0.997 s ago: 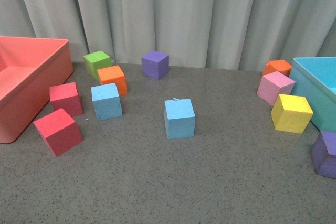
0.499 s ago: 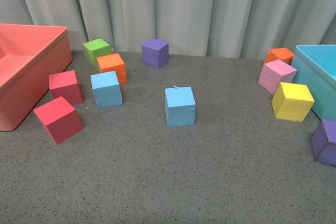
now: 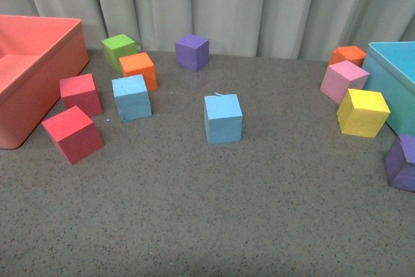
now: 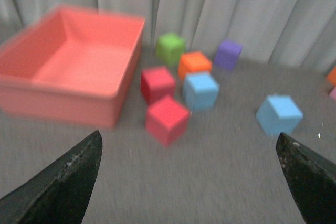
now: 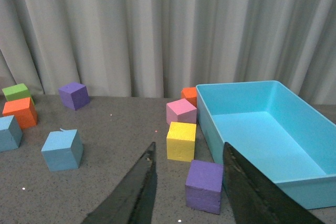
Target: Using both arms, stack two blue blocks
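Observation:
Two light blue blocks sit on the grey table. One blue block [image 3: 223,119] is near the middle; it also shows in the left wrist view [image 4: 279,115] and the right wrist view [image 5: 62,150]. The other blue block [image 3: 131,97] sits left of it, beside the orange block; it shows in the left wrist view [image 4: 201,91] and at the edge of the right wrist view [image 5: 8,132]. Neither arm shows in the front view. My left gripper [image 4: 189,150] is open and empty, short of the blocks. My right gripper [image 5: 189,153] is open, its fingers short of a purple block [image 5: 205,184].
A coral bin [image 3: 26,69] stands at the left, a turquoise bin [image 3: 395,79] at the right. Two red blocks [image 3: 72,134], an orange block [image 3: 139,69], a green block [image 3: 119,50] and a purple block [image 3: 192,52] lie left and back. Pink [image 3: 343,81], yellow [image 3: 363,113] and orange blocks lie right.
The whole front view has shifted slightly: blocks sit a little higher and further right in frame, and the bins' edges have moved. No block has moved relative to the others.

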Controlling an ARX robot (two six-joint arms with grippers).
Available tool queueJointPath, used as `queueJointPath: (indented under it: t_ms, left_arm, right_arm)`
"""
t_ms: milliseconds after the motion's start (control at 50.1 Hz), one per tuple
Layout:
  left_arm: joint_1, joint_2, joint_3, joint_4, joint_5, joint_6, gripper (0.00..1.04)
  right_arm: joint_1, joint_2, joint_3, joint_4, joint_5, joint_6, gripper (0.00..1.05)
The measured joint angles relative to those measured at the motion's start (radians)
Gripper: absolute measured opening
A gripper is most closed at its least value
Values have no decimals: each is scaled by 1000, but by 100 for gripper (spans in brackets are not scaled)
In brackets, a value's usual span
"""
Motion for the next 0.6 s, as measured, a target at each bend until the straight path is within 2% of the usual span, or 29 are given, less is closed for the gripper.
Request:
queueJointPath:
  t_ms: [40, 80, 160, 279, 319, 439, 598]
  left_arm:
    - [-13, 112, 39, -63, -26, -80, 98]
    - [-25, 225, 55, -30, -35, -127, 98]
    - [-63, 461, 103, 133, -58, -181, 98]
    - [-114, 751, 212, 311, -89, -212, 98]
    - [-128, 831, 251, 342, -99, -217, 98]
    - [-170, 1094, 403, 341, -126, -248, 98]
    - [-219, 1412, 644, 240, -154, -312, 98]
  right_arm:
    - [0, 0, 0, 0, 0, 0, 49]
    - [0, 0, 0, 0, 0, 0, 58]
    - [0, 0, 0, 0, 0, 0, 75]
    - [0, 0, 0, 0, 0, 0, 95]
    - [0, 0, 0, 0, 0, 2, 97]
    - [0, 0, 0, 0, 0, 1, 95]
    - [0, 0, 0, 0, 0, 1, 95]
